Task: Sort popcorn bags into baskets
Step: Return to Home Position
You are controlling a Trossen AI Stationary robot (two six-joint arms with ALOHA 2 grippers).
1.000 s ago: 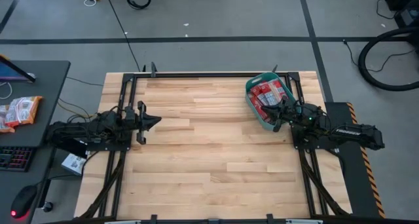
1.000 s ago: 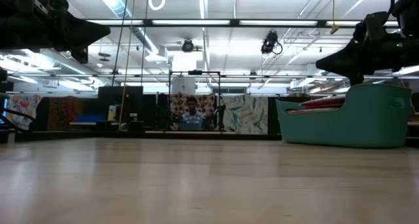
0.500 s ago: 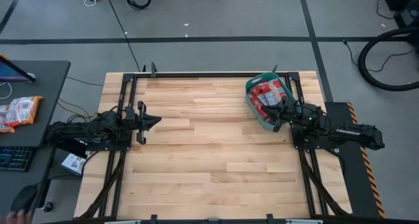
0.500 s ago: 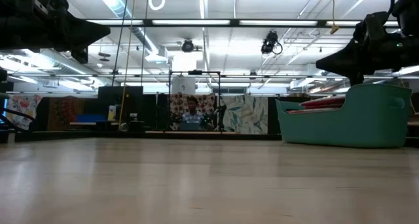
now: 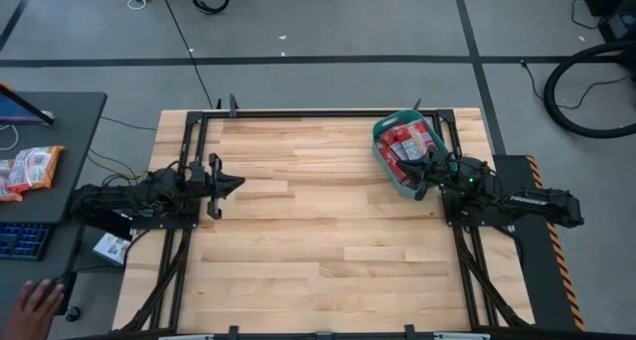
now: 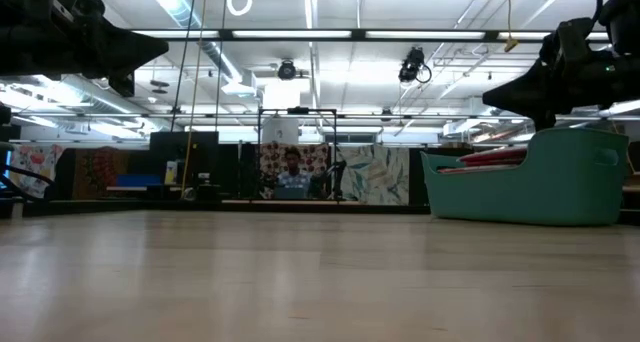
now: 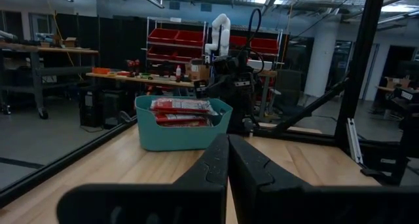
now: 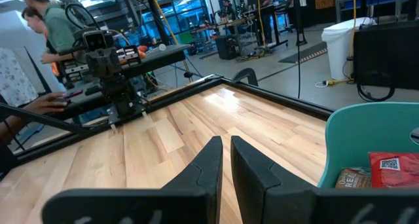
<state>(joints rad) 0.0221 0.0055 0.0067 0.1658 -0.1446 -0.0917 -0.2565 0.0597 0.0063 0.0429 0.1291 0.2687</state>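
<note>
- Worktop (image 5: 318,241): pale wood, with the basket at its far right corner.
- Basket (image 6: 540,187): teal, upright, holding the bags.
- Left fingers (image 7: 213,165): pressed together, gripping nothing, raised over the worktop's left side, well apart from the basket.
- Right fingers (image 8: 208,162): closed to a slit, gripping nothing, above the basket's near rim.
- Bags (image 5: 405,141): red, piled inside the basket.

Left gripper (image 5: 237,184), right gripper (image 5: 419,174) — both closed

Teal-green basket (image 6: 530,194), red popcorn bags (image 5: 405,139), pale wood-plank table (image 5: 318,221), grey floor (image 5: 328,22)
</note>
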